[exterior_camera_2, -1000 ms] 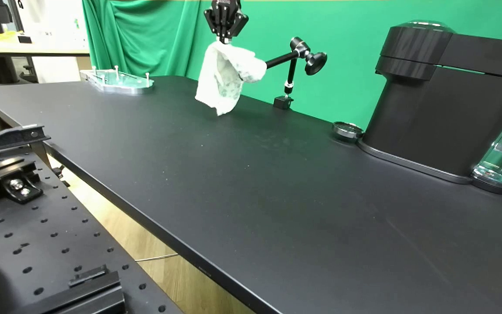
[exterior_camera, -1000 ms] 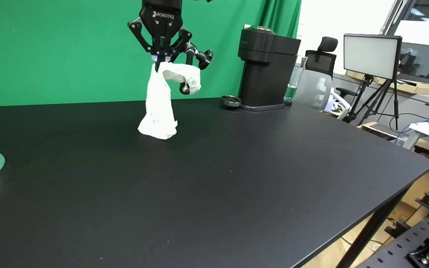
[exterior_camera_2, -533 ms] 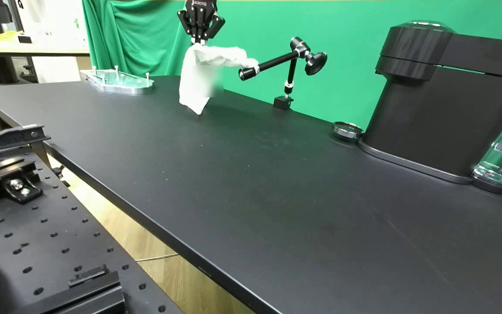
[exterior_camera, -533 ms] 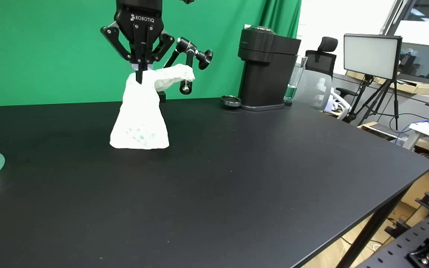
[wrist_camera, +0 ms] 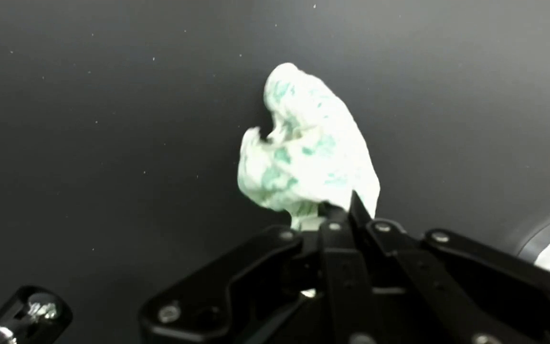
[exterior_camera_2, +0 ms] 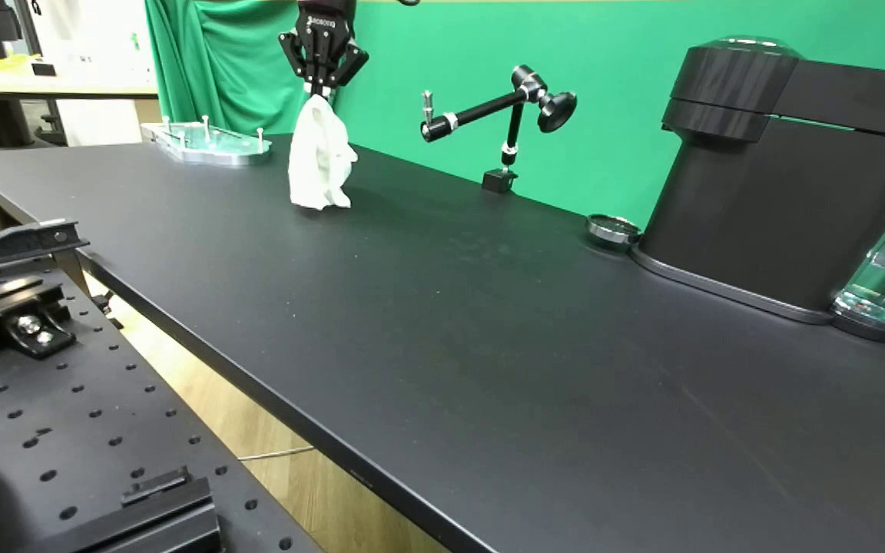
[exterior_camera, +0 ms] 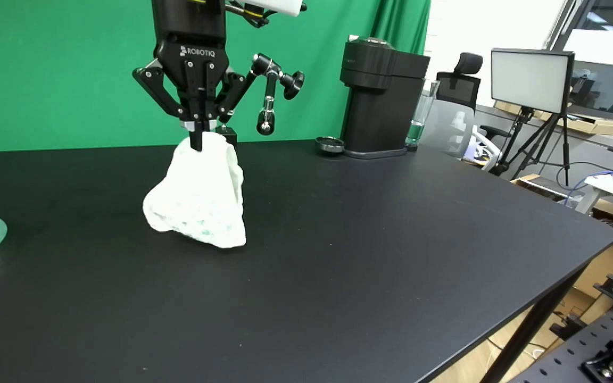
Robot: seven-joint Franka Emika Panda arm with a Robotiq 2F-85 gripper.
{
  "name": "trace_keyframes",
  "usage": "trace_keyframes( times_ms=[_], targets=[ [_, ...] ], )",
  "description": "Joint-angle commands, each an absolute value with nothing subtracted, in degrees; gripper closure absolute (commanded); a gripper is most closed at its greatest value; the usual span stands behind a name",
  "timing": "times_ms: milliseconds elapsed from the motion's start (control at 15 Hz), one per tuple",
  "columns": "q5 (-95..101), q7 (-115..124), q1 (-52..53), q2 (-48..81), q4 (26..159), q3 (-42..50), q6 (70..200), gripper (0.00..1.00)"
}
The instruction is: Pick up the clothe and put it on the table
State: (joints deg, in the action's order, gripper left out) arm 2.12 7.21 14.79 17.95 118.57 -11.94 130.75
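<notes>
A white cloth with green patches (exterior_camera: 200, 191) hangs from my gripper (exterior_camera: 196, 141) over the black table (exterior_camera: 338, 276). The cloth (exterior_camera_2: 318, 161) and gripper (exterior_camera_2: 319, 96) also show in an exterior view. The fingers are shut on the cloth's top. Its lower edge hangs close to the table top; I cannot tell if it touches. In the wrist view the cloth (wrist_camera: 313, 143) spreads out beyond the gripper (wrist_camera: 344, 203), and its pinched part is partly hidden by the fingers.
A black jointed mount arm (exterior_camera_2: 485, 109) stands at the table's back edge, to the right of the cloth. A black coffee machine (exterior_camera_2: 780, 184) and a small round dish (exterior_camera_2: 613, 229) are further right. A clear tray with pegs (exterior_camera_2: 208, 150) stands at the left.
The gripper has moved left and down in both exterior views, with the cloth. The cloth has come away from the mount arm and now hangs only from the gripper.
</notes>
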Motion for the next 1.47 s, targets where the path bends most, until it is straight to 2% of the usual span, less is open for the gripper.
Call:
trace_keyframes(
  times_ms=[0, 600, 733, 1400],
  targets=[
    [0.84, 5.58, 14.56, 17.33, 119.26, -12.22, 129.01, 0.64],
    [2.3, 1.28, 14.63, 15.95, 121.37, -12.39, 127.43, 0.04],
    [3.68, 0.59, 14.86, 14.98, 122.47, -12.28, 127.97, 0.0],
    [23.23, 15.01, 17.34, 4.91, 132.34, -10.45, 146.48, 0.0]
  ],
)
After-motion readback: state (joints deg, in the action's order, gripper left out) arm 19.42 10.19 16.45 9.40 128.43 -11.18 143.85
